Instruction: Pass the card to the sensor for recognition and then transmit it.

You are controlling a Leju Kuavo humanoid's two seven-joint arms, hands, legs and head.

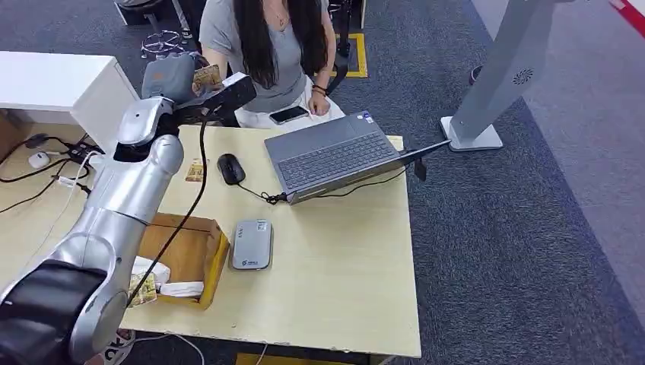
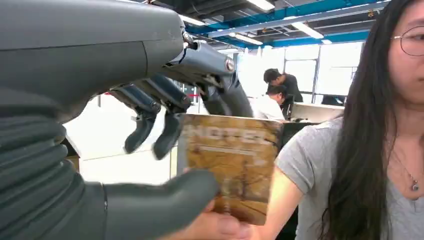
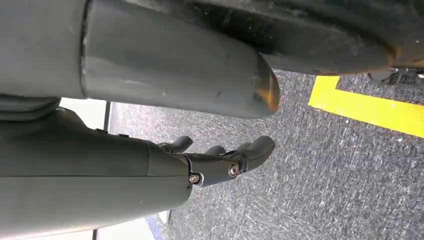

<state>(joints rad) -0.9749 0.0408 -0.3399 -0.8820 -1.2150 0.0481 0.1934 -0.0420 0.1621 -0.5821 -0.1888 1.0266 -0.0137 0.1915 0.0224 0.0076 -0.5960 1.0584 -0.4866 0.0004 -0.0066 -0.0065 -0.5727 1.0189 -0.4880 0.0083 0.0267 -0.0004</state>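
Progress is judged late: the card (image 2: 234, 167) is raised off the desk (image 1: 342, 281), beyond its far edge, in front of the seated person (image 1: 266, 46), so the sensor (image 1: 252, 243) step appears finished and the handover is under way. Left hand (image 2: 150, 130) pinches the card between thumb and fingers, other fingers curled loosely above it. The person's fingers (image 2: 215, 227) touch the card's lower edge. Remaining: release. Right hand (image 3: 220, 157) hangs over the floor, holding nothing, fingers slightly apart.
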